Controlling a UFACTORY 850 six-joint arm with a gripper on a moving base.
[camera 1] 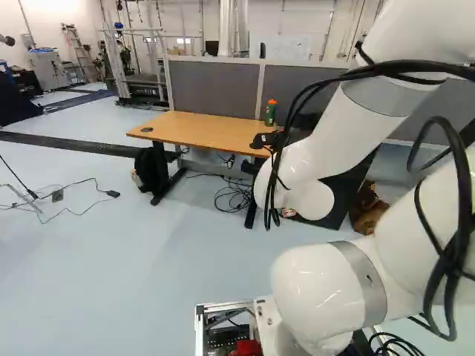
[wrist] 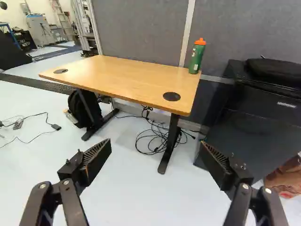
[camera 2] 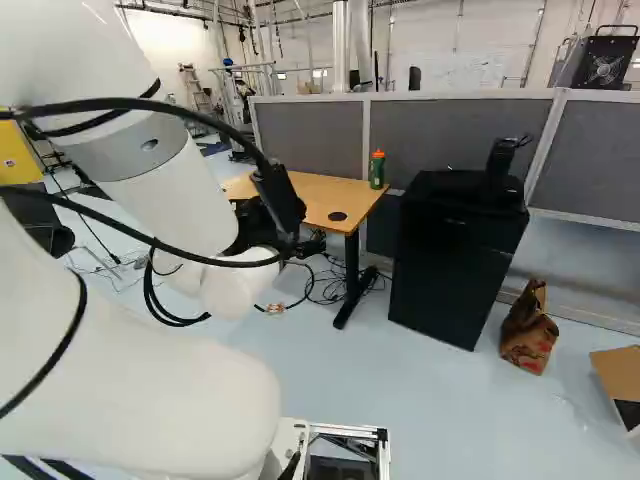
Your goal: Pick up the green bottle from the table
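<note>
Spread and empty, the tool (wrist: 155, 147) is readied for approach. The orange-capped green bottle (wrist: 196, 59) on the surface (wrist: 127, 78) must be neared.

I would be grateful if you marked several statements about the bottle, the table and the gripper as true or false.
1. The green bottle stands upright on the table. True.
2. The bottle's cap is blue. False: it is orange.
3. The gripper is closed around the bottle. False: it is open, and the bottle is on the table ahead of it.
4. Tangled cables lie on the floor under the table. True.
5. The black bag lies on the tabletop. False: it is below, by a table leg.
</note>
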